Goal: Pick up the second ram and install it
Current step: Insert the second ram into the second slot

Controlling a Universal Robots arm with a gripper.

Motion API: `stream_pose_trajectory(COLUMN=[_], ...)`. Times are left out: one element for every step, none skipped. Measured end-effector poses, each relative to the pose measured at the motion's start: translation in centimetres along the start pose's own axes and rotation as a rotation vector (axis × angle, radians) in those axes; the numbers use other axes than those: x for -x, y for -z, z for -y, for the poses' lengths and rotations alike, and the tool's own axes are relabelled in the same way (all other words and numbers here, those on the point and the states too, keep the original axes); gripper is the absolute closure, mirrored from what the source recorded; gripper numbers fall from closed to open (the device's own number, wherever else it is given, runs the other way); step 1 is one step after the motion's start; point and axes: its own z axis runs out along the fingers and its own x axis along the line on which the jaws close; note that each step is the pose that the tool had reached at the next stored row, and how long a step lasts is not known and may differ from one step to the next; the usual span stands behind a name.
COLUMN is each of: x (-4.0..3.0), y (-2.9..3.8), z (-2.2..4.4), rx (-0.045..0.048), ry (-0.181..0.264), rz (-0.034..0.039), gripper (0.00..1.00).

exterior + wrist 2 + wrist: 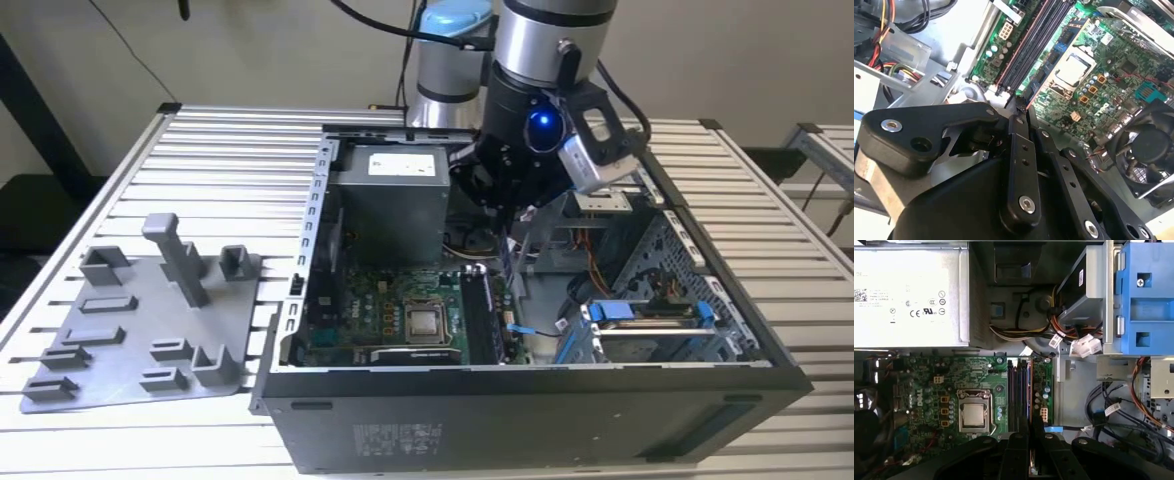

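I see one arm (554, 40) reaching down into the one open computer case (534, 420). The case lies on the slatted bench (240, 140) toward the exterior view's right, its front panel close to the bench's near edge.

The hand (1029, 429) hangs inside the case above the green board (924, 385). Its two fingers (1019, 450) are drawn together with only a sliver between them. As far as I can make out, they pinch the second ram (509, 258), a thin dark stick that I see edge-on in the exterior view. It is held clear above the board and runs in line with the memory slots (1018, 390). I count what look like four slots, side by side, just beside the single processor socket (973, 412).

Also in the case I count:
- one silver power supply (909, 295) at the far wall
- two blue drive brackets (1146, 295)
- one black fan (1149, 150)

One grey tray (134, 330) sits on the bench at the exterior view's left, just beside the case and reaching nearly to the bench's near edge. It carries one tall post (174, 250) and several low blocks.
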Motion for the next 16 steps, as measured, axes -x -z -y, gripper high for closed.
stream_pose_trajectory(x=[0.00,0.02,0.03,0.05,0.05,0.05,0.05,0.05,0.05,0.05,0.05,0.05,0.05,0.05,0.05,0.05], y=[-0.08,-0.14,-0.20,-0.26,-0.30,-0.35,-0.40,-0.45,-0.51,-0.58,-0.64,-0.69,-0.75,-0.82,-0.89,-0.95], z=[0.00,0.00,0.00,0.00,0.00,0.01,0.00,0.00,-0.01,-0.01,-0.01,-0.01,-0.01,-0.01,-0.01,-0.01], rx=[0.0001,0.0000,0.0000,-0.0001,-0.0002,-0.0002,-0.0002,-0.0003,-0.0002,-0.0001,-0.0001,-0.0002,-0.0002,-0.0002,-0.0002,-0.0001], ry=[0.000,0.000,0.000,0.000,-0.001,-0.001,-0.002,-0.002,-0.003,-0.003,-0.003,-0.003,-0.003,-0.004,-0.004,-0.004], rz=[0.0000,-0.0006,-0.0016,-0.0033,-0.0052,-0.0067,-0.0072,-0.0073,-0.0074,-0.0073,-0.0073,-0.0073,-0.0073,-0.0073,-0.0073,-0.0073], gripper=[0.86,0.86,0.86,0.86,0.86,0.86,0.86,0.86,0.86,0.86,0.86,0.86,0.86,0.86,0.86,0.86])
